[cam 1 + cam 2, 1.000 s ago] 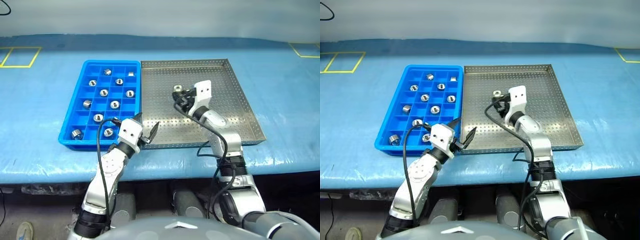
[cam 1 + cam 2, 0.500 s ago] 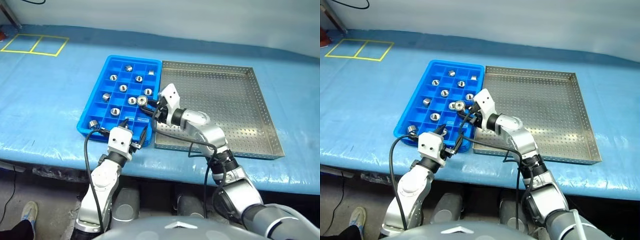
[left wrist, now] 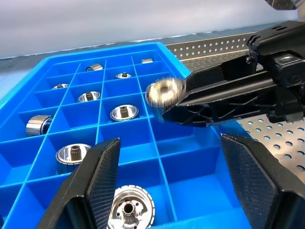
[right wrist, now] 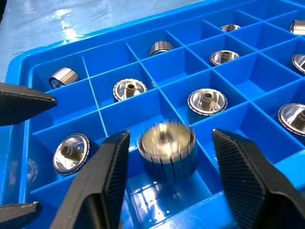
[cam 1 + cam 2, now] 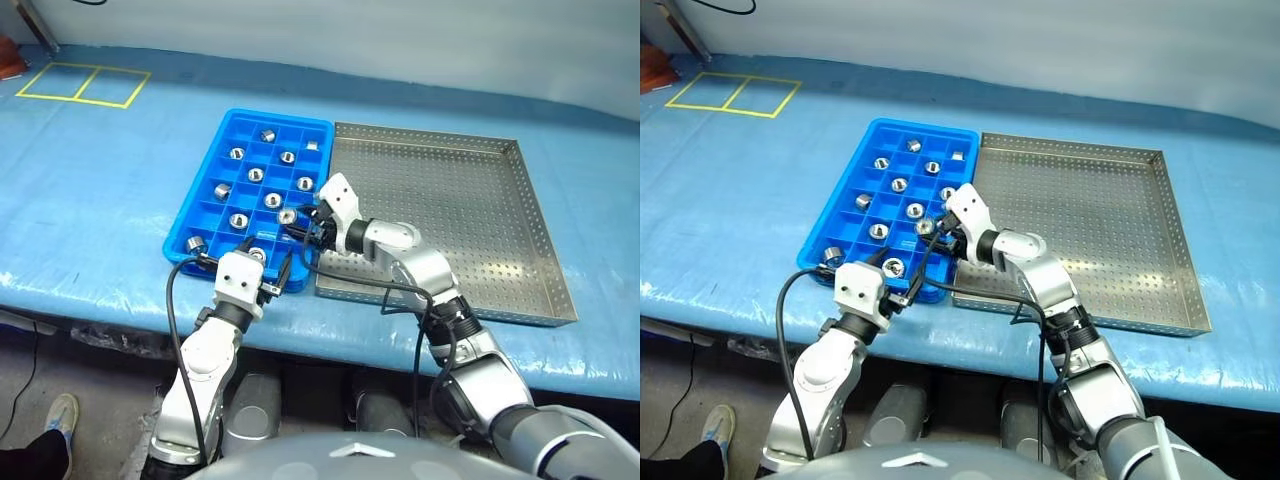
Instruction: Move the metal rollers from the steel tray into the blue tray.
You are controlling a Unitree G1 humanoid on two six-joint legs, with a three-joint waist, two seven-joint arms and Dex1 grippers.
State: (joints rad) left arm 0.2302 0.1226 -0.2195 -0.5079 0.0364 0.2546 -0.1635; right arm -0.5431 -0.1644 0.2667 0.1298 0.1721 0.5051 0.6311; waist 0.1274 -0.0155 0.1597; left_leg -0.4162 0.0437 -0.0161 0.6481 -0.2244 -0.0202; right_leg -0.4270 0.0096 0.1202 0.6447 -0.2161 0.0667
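Now, L to R: left gripper (image 5: 270, 277), two black fingers spread w/ nothing between, sits at near edge of bright blue plastic grid tray (image 5: 222, 146). Short shiny silver metal rollers (image 5: 256, 174) lie one per compartment. Right gripper (image 4: 167, 176) is over tray's near right part, fingers parted either side of a blurred roller (image 4: 167, 142), not pinching it. Square perforated steel tray (image 5: 500, 200) touches blue tray's right edge.
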